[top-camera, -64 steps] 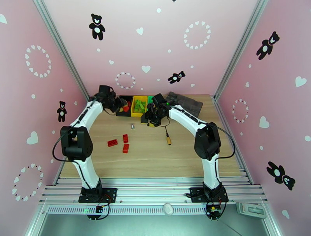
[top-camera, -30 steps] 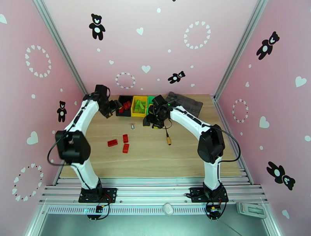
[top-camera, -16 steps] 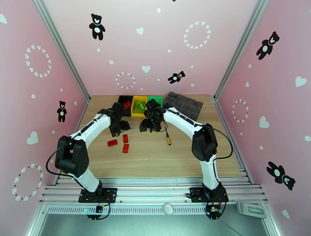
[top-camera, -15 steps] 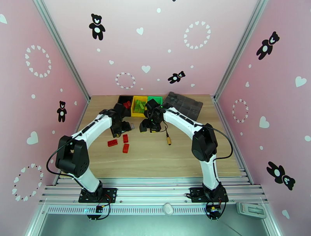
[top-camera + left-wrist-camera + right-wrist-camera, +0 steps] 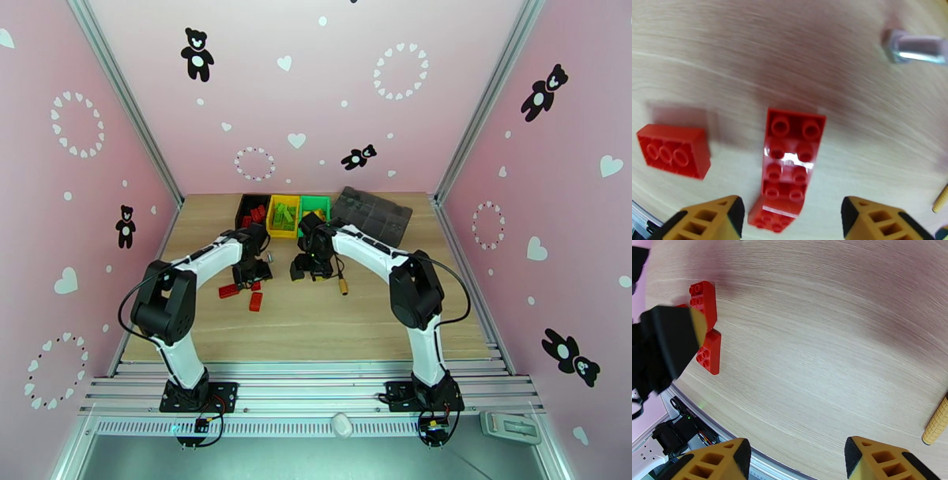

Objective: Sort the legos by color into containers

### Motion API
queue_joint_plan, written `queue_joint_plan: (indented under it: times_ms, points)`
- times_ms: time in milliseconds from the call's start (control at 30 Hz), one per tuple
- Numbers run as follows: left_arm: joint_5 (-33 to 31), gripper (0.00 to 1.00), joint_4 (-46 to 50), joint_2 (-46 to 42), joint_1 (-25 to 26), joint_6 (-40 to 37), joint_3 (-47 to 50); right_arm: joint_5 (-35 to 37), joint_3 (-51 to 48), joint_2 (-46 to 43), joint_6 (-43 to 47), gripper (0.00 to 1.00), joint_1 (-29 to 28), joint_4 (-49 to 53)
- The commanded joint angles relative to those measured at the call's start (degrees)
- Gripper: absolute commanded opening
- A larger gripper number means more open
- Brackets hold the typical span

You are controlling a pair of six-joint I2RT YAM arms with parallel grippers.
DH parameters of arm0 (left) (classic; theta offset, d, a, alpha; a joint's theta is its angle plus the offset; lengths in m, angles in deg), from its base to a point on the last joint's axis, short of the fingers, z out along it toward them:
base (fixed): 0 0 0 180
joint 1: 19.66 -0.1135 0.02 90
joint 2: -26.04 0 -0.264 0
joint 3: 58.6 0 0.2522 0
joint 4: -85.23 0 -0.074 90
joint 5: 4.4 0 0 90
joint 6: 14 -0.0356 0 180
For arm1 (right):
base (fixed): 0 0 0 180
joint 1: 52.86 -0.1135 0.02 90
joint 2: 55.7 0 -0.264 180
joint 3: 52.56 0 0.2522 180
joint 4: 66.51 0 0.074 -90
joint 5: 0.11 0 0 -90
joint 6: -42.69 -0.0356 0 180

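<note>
We found the left gripper [image 5: 792, 225] spread and empty over two red studded plastic bricks [image 5: 794, 158] lying end to end on the wooden table [image 5: 869, 118]. A third red brick [image 5: 673, 150] lay beside them. The right gripper [image 5: 796, 461] stood spread over bare wood. The black plastic bin [image 5: 244, 201], yellow plastic bin [image 5: 282, 234] and green plastic bin [image 5: 316, 198] stood in a row at the far edge.

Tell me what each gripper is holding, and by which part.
Nothing is held: the left gripper is open above a red lego, the right gripper open above the table.
</note>
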State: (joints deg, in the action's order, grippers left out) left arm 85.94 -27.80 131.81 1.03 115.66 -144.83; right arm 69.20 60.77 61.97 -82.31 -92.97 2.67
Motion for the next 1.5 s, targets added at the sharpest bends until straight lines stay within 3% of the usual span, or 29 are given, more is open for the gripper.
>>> queue_joint_plan:
  times_ms: [0, 167, 367, 533, 933, 1233, 1467]
  points:
    - [-1.0, 0.67, -1.0, 2.0, 0.0, -0.8, -1.0, 0.5, -0.7, -3.4, 0.2, 0.67, -0.2, 0.2]
    - [-1.6, 0.61, -1.2, 2.8, 0.0, -1.1, -1.6, 1.0, -1.6, -4.3, -0.5, 0.67, -0.2, -0.3]
    - [-1.4, 0.42, -1.0, 3.0, -0.1, -1.9, -2.5, 1.1, -2.1, -4.5, -1.5, 0.67, -0.2, -1.1]
    - [-1.0, 0.34, -0.3, 1.4, 0.0, -2.5, -3.1, 0.3, -1.5, -3.8, -2.1, 0.66, 0.0, -1.6]
    - [3.2, 0.29, 2.3, -4.2, -4.8, -5.8, -7.2, -5.0, 6.2, 1.5, -6.3, 0.64, 1.0, -4.6]
    - [15.7, 0.29, -1.1, -5.0, -10.6, -7.1, -11.2, -11.4, 16.9, 8.2, -12.2, 0.63, 1.7, -9.2]
    - [22.4, 0.29, -2.7, 1.1, -16.1, -5.6, -20.1, -12.3, 23.7, 11.9, -14.8, 0.63, 2.4, -9.9]
